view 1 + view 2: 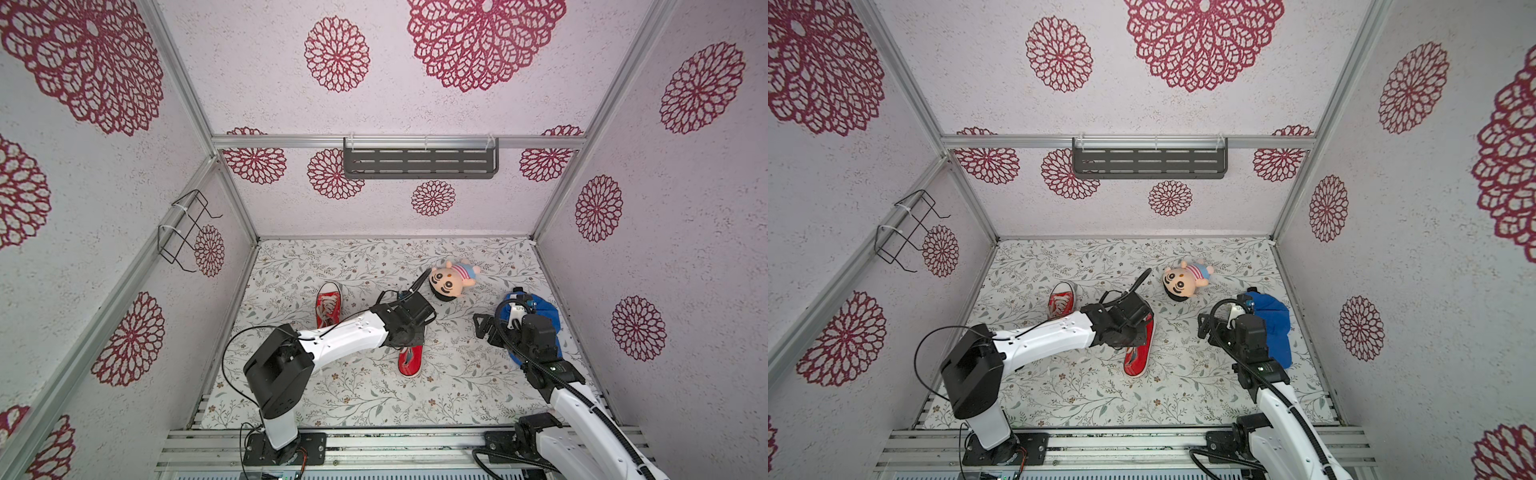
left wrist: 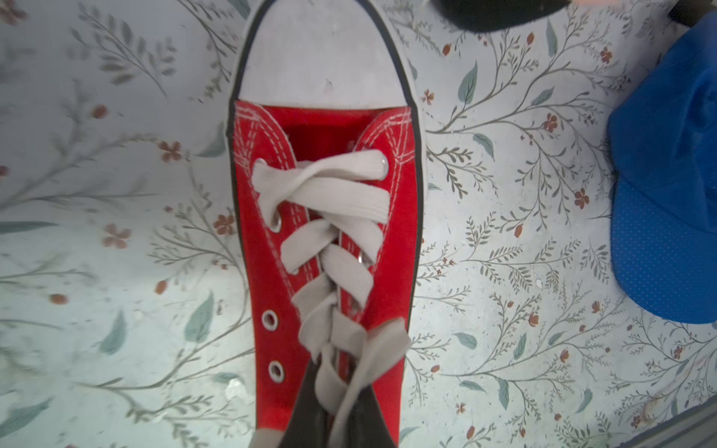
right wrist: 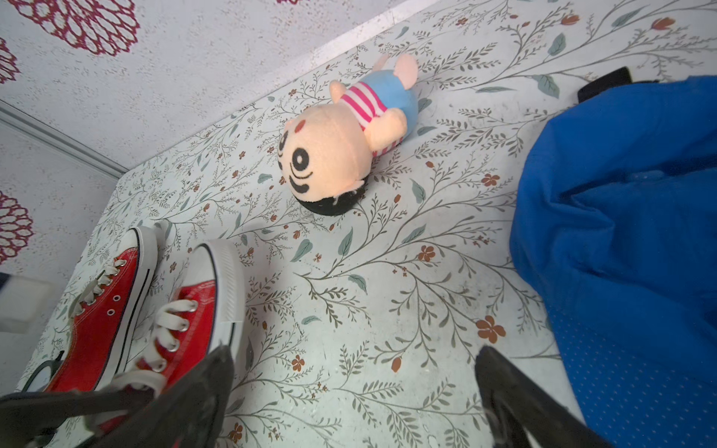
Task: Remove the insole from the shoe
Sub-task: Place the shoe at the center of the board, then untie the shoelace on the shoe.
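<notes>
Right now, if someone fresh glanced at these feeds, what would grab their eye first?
The two bright red shoes on the floral table: the far shoe lies left of centre, and the near shoe sits mid-table, with the left hand closed at its laces. A plush doll lies toward the back, and a blue cap sits on the right beside the open right hand.
</notes>
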Controlling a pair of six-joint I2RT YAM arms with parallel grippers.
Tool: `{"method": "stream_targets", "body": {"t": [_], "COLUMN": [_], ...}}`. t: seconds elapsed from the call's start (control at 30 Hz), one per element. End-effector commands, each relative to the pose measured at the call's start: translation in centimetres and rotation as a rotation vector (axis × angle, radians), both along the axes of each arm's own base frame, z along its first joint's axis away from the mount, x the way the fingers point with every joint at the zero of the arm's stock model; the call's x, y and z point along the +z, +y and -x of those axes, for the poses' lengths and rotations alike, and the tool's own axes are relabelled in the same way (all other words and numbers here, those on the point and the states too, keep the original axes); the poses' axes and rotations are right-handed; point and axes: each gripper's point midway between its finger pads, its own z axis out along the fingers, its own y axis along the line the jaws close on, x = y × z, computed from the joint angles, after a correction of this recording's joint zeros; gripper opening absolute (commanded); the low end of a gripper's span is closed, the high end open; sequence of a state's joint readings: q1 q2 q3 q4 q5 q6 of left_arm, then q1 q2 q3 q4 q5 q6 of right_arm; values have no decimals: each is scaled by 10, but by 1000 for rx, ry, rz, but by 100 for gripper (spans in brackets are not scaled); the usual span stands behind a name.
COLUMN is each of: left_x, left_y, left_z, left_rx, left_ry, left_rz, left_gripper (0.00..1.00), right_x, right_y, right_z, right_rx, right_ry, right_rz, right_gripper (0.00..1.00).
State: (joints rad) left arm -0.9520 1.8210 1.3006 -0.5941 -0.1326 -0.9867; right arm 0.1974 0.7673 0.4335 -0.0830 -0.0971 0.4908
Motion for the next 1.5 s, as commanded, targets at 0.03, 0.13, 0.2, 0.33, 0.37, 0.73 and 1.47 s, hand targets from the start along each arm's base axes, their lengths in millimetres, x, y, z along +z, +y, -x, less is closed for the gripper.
{"method": "stream_targets", "body": {"t": [0.03,0.13,0.2,0.33,0.37,0.73,1.47], "left_x": [10,5,7,35,44,78,21], "left_y": [-47,-55,-54,-42,-39,3,-34], "left_z": [-11,-9,-8,-8,-7,-11,-22], "left_rx": [36,28,22,-18,-32,-84,-137], "left_ry": [-25,-15,-22,-93,-112,-136,18], "left_rz": [162,188,192,178,182,297,353], "left_gripper": [0,12,32,52,56,69,31], "right_x": [1,-1,-2,-4,-5,-13,-63], "right_y": [-4,-5,-5,-4,-3,38,126], "right_z": [2,5,7,12,13,24,62], "right_rx": [-22,-22,-22,-7,-2,175,427], "right_ry": [-5,3,8,18,22,73,264], "right_rz": [9,13,14,16,14,-93,-224], "right_gripper": [99,99,99,99,99,99,98]}}
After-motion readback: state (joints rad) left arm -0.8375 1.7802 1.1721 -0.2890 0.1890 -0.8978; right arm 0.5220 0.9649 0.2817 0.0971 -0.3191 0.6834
